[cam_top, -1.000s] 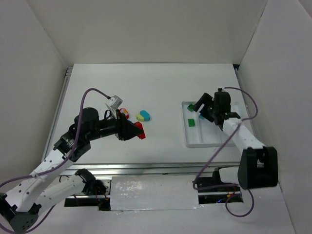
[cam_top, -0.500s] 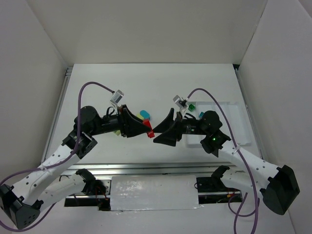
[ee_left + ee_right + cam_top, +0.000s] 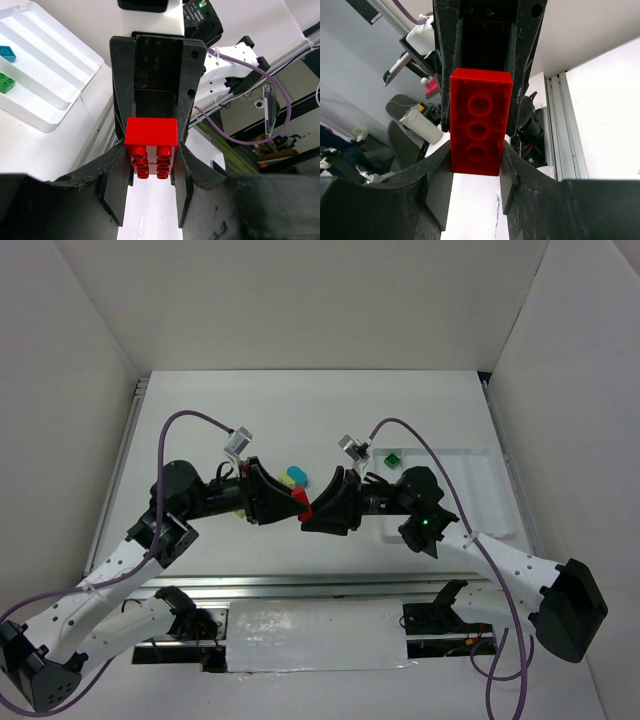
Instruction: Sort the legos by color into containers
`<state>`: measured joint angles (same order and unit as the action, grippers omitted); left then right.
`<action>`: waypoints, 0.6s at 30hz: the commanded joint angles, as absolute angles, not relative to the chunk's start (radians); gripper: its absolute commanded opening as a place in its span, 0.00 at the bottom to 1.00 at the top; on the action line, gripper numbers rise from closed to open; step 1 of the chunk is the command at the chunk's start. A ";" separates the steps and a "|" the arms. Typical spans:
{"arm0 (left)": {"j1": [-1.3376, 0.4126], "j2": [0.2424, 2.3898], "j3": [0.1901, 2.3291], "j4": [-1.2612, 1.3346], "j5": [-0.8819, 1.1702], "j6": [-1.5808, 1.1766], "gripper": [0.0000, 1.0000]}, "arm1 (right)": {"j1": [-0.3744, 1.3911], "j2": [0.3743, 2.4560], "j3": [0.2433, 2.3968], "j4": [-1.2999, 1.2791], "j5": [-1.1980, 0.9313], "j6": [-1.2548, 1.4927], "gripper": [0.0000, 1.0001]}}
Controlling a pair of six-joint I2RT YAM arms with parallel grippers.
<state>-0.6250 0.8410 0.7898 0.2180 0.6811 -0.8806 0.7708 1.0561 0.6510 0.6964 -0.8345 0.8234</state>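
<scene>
Passing it across, the left gripper [image 3: 150, 167] clamps the red brick [image 3: 304, 506] while the right gripper [image 3: 476, 170] closes on its far end, above the worktop [image 3: 300, 410] well left of the tray [image 3: 485, 480], which probably only the right arm reaches. A second ago the right gripper was over the tray, and half a second ago it gaped beside the brick.

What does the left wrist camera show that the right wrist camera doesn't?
Left wrist only: the tray holding a teal brick and a green brick, plus the studs of the red brick. Right wrist only: that brick's hollow underside and the rail at the left edge of the table. Both: the red brick, gripped from opposite ends by the left gripper and right gripper.
</scene>
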 commanded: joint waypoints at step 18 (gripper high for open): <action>-0.629 0.772 0.989 -0.690 -0.382 -0.744 1.00 | 0.275 1.212 0.851 -0.278 0.106 0.724 0.00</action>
<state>-0.6289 0.7944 0.9771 -0.5789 -0.2089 -0.7628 0.3275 1.1809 0.7097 0.0357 -0.3191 0.6910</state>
